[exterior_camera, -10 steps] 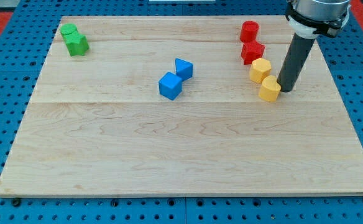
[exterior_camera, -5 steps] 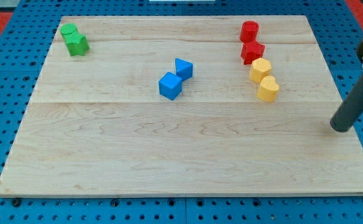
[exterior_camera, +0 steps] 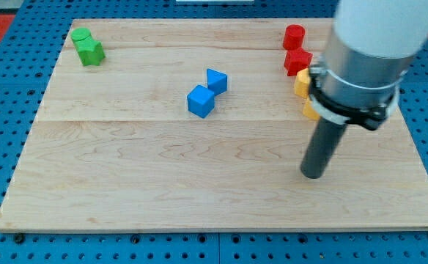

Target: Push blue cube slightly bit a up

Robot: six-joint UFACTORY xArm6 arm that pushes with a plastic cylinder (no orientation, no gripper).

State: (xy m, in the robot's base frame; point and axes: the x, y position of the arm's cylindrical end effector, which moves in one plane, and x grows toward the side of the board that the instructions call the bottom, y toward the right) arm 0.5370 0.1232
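Note:
The blue cube (exterior_camera: 200,101) sits near the middle of the wooden board (exterior_camera: 163,176), touching a blue wedge-shaped block (exterior_camera: 216,80) at its upper right. My tip (exterior_camera: 313,175) rests on the board at the view's lower right, well to the right of and below the blue cube, touching no block. The arm's body hides part of the yellow blocks.
Two green blocks (exterior_camera: 88,47) sit at the top left corner. A red cylinder (exterior_camera: 294,36) and a red block (exterior_camera: 297,61) stand at the top right. Below them two yellow blocks (exterior_camera: 302,83) are partly hidden behind the arm.
My tip left the yellow blocks, swung out to the board's right edge, then came back left and down to the lower right area. No block has moved.

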